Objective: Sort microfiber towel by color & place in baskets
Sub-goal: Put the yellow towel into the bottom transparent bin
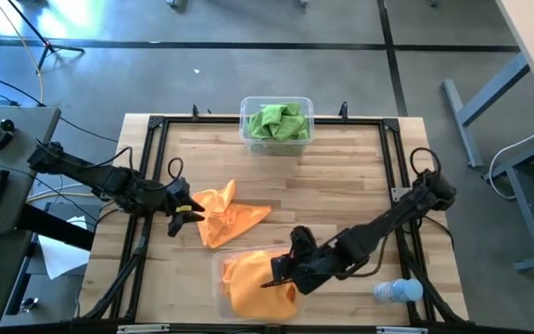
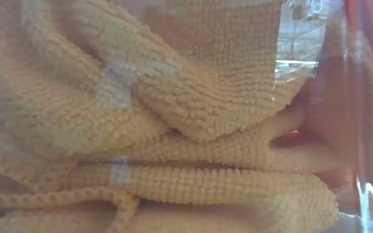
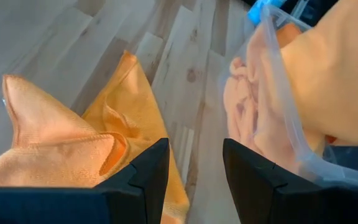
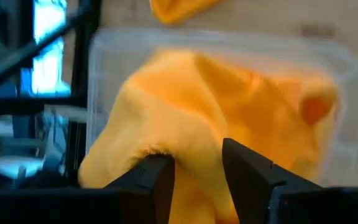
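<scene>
Wooden tabletop with a dark frame, grey floor around it; items as I see them from the overhead camera.

1. Basket of green towels, clear, at top centre of the frame on the far edge of the tabletop. Lime green cloths bunched inside.

2. Basket of orange towels, clear, at bottom centre. Orange cloth heaped inside it, rising above the rim. The table-height camera is filled by this cloth pressed against the clear wall.

3. Loose orange towel, crumpled on the bare tabletop left of centre, between the two baskets and just above the orange one. My left wrist camera shows it lying beside the orange basket's wall.

4. Left gripper, left of centre, at the loose towel's left edge. Fingers parted with a clear gap; the towel lies under and beside one finger, nothing gripped between them.

5. Right gripper, bottom centre, over the right side of the orange basket. Fingers slightly parted, with orange cloth running down into the gap; I cannot tell whether they pinch it.

6. Small clear bottle, lying on the tabletop at lower right.
</scene>
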